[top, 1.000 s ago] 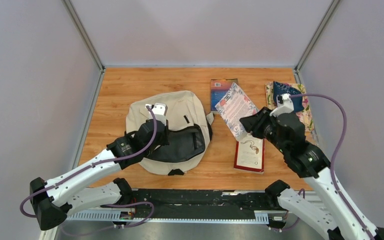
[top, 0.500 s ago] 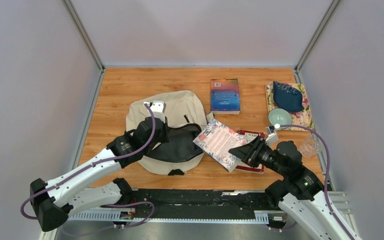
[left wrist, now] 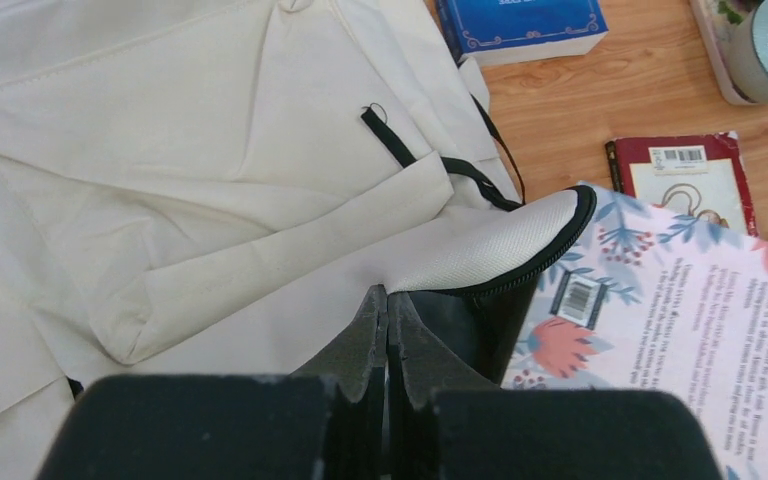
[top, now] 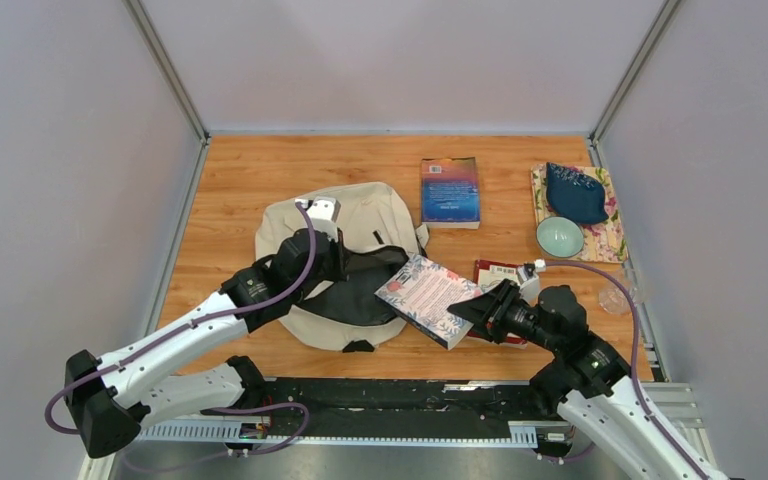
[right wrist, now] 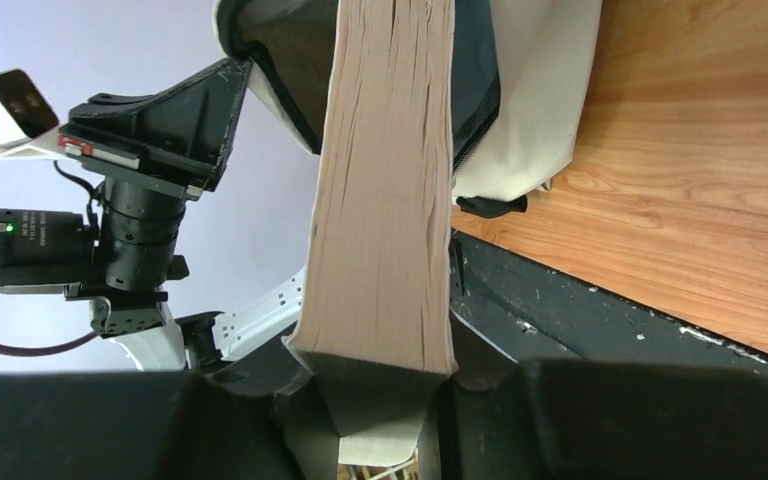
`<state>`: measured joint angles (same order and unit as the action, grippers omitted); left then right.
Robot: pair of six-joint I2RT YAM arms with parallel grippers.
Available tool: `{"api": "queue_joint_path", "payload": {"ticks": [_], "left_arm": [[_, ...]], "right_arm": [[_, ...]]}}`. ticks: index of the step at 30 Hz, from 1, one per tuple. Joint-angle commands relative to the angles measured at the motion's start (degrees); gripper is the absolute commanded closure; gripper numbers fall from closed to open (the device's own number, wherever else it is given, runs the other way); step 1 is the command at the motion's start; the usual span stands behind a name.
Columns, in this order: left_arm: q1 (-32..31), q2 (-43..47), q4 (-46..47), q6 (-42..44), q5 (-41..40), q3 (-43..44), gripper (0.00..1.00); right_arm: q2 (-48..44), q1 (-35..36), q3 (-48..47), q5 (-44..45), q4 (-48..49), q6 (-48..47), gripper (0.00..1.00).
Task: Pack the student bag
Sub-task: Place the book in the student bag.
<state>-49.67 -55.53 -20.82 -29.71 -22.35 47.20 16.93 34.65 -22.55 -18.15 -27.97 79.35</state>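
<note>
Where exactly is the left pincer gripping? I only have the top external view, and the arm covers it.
Observer: In the left wrist view, the left pincer is shut on the zip-edged rim of the student bag.
Operator: And the right one?
Observer: In the right wrist view, the right pincer clamps the floral book across its thickness, page edge toward the camera.
Operator: Is the book near the opening?
Observer: In that view, dark lining shows on both sides of its far end.
</note>
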Motion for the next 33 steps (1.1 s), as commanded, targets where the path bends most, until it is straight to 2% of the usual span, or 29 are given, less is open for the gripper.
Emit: {"api": "queue_joint_path", "payload": {"ticks": [1, 6, 10, 18, 21, 22, 27, 33], "left_arm": [[0.1, 0.16, 6.76, -0.96, 3.27, 3.25, 1.0], [0.19, 0.24, 7.89, -0.87, 4.85, 3.07, 1.0], [0.19, 0.68, 9.39, -0.34, 7.84, 2.55, 1.0], [0.1, 2.53, 13.34, 1.41, 13.11, 1.41, 1.0], [0.1, 4.02, 14.22, 2.03, 15.75, 1.14, 1.0], [0.19, 5.07, 14.4, 2.2, 16.89, 1.14, 1.0], [0.19, 7.8, 14.32, 3.26, 18.57, 0.44, 1.0], [0.19, 9.56, 15.63, 3.88, 21.64, -1.23, 1.0]], "right_arm": [[2.22, 2.08, 1.01, -2.33, 14.76, 5.98, 1.0], [5.92, 5.59, 0.31, 0.39, 16.1, 7.83, 1.0], [10.48, 7.88, 1.71, 1.8, 23.63, 11.61, 1.0], [25.86, 14.03, -1.53, 6.98, 31.13, 11.45, 1.0], [30.69, 14.39, 0.39, 9.27, 40.5, 11.61, 1.0], [32.27, 14.39, 0.83, 9.97, 47.76, 11.53, 1.0], [39.92, 14.74, 0.05, 12.26, 60.45, 10.12, 1.0], [48.45, 16.58, -2.59, 15.59, 64.17, 7.68, 1.0]]}}
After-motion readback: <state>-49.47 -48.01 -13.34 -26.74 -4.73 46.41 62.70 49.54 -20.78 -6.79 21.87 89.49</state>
